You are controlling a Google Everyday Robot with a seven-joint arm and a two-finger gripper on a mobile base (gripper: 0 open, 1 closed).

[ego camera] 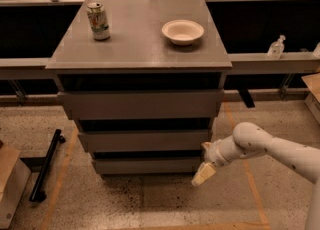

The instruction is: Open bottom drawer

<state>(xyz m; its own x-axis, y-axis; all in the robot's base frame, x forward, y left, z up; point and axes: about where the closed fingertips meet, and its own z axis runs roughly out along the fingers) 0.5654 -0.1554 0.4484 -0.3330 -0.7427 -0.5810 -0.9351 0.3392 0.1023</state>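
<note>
- Camera view: the bottom drawer is lowest in the cabinet, at 6 o'clock below the middle drawer, and its front looks closed.
- My gripper hangs at 4 o'clock off that front's right corner, low to the floor. It is open.
- With no handle, I could slip off the edge or catch the middle drawer instead.
- Pulling from one corner may skew and jam it.
</note>
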